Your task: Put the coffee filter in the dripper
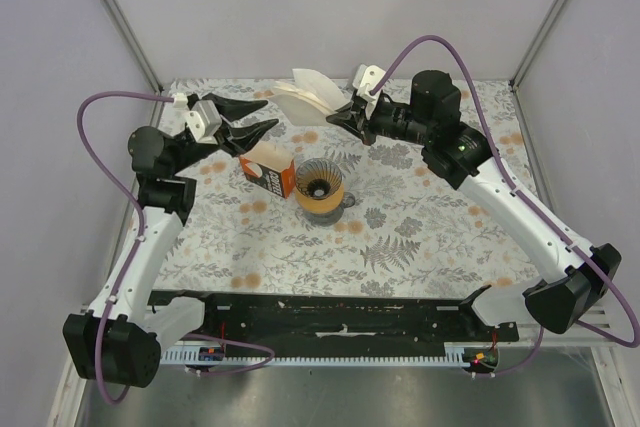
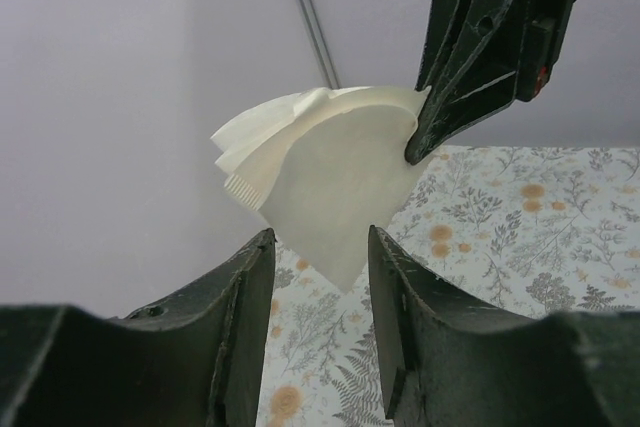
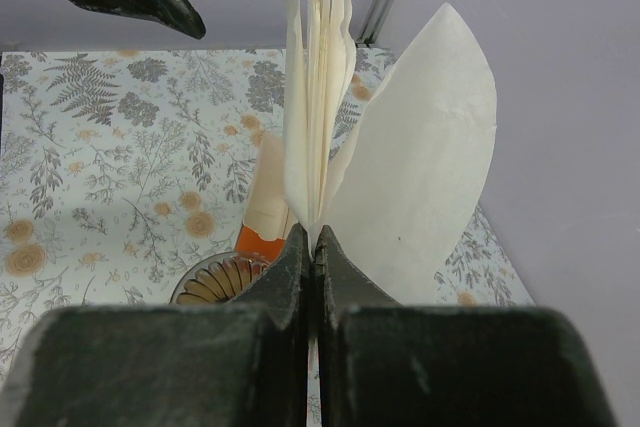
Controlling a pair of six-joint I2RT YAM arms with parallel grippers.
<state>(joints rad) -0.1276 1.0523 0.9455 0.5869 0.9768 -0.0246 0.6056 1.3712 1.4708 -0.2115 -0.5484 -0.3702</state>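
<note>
1. Top external view first: your right gripper is up in the air over the far half of the table. Its fingers are squeezed tight together on one edge of the coffee filter.
2. Heads up, it's not just one sheet in that pinch. The right wrist view shows the white coffee filter fanned out toward 3 o'clock. A thin bunch of extra cream sheets stands straight up in the same grip, right beside it.
3. Your left gripper sits at 9 o'clock of the filter, at about the same height. Its fingers are spread and there's nothing clamped between them.
4. In the left wrist view, the filter's lower tip hangs just past the gap between your left fingers. I honestly can't tell whether the paper touches either one. The right gripper's tip comes in from 1 o'clock in that view and bites the filter's edge.
5. The dripper stands upright on the table near the middle, at 6 o'clock of the held filter. The filter is well apart from it, so the two aren't together yet. The dripper's little handle points toward roughly 4 o'clock.
6. An orange carton lies at 9 o'clock of the dripper, just beside it and under your left gripper.
</note>
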